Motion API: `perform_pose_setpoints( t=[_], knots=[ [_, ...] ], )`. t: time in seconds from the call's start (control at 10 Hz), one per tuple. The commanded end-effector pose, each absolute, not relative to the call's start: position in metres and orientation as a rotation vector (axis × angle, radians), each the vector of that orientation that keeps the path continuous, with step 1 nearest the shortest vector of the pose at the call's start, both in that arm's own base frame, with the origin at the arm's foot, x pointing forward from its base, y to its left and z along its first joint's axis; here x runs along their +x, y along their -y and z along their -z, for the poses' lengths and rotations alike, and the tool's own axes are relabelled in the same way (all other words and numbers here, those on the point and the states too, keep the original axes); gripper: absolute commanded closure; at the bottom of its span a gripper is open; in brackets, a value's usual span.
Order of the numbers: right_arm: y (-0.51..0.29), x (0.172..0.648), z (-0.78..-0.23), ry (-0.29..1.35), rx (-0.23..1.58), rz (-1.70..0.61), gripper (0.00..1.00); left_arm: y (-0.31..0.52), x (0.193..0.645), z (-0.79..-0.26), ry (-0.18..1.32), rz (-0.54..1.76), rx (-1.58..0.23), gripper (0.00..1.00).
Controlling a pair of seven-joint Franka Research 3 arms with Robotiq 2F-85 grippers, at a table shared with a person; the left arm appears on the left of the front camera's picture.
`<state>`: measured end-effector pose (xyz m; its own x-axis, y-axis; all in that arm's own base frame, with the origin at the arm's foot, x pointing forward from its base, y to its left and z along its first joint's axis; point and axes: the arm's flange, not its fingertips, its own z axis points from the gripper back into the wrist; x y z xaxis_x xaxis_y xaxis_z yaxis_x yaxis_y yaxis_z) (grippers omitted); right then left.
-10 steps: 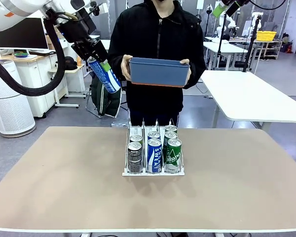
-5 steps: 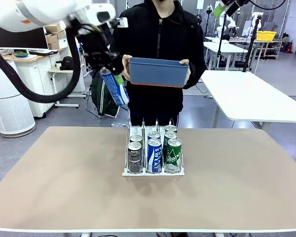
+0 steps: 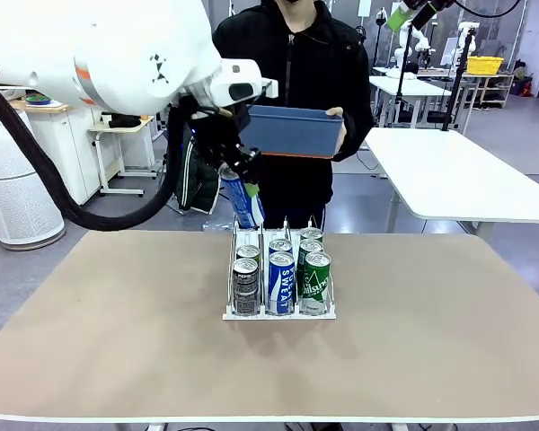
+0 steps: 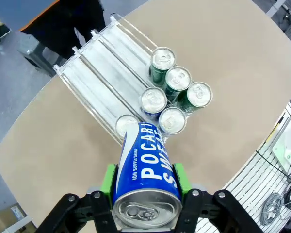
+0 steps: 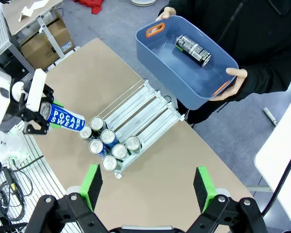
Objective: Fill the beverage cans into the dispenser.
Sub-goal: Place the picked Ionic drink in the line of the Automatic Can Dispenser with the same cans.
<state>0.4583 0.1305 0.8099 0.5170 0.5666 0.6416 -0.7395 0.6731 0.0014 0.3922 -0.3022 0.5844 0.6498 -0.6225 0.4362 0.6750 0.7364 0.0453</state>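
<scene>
Several beverage cans (image 3: pixel 280 269) are seen, in the front view, in the dispenser (image 3: pixel 230 314) at the middle of the table's (image 3: pixel 117 314) far edge, with a tilted blue can (image 3: pixel 245 205) clamped in the left gripper (image 3: pixel 242 184) above its far end. In the left wrist view that can is pinched between green pads (image 4: pixel 108 177). In the right wrist view the right gripper (image 5: pixel 148 187) is spread wide above the table.

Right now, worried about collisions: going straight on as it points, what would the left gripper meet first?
Probably the left gripper's Pocari Sweat can would strike the silver can top in the dispenser's outer lane; depth unclear.
</scene>
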Motion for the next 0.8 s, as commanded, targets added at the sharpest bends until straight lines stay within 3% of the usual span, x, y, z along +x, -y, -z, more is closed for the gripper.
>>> perform_pose_setpoints(
  t=[0.0,0.2,0.3,0.7],
  knots=[
    [-0.130,0.457,-0.810,0.652,0.291,-0.797,0.00,0.302,0.388,-0.577,0.457,0.762,-0.126,0.42],
    [-0.130,0.457,-0.810,0.652,0.291,-0.797,0.00,0.301,0.390,-0.578,0.409,0.844,-0.211,0.42],
    [-0.130,0.457,-0.810,0.652,0.291,-0.797,0.00,0.311,0.387,-0.574,0.431,0.765,-0.130,0.42],
    [-0.130,0.457,-0.810,0.652,0.291,-0.797,0.00,0.311,0.388,-0.570,0.419,0.784,-0.144,0.42]
  ],
)
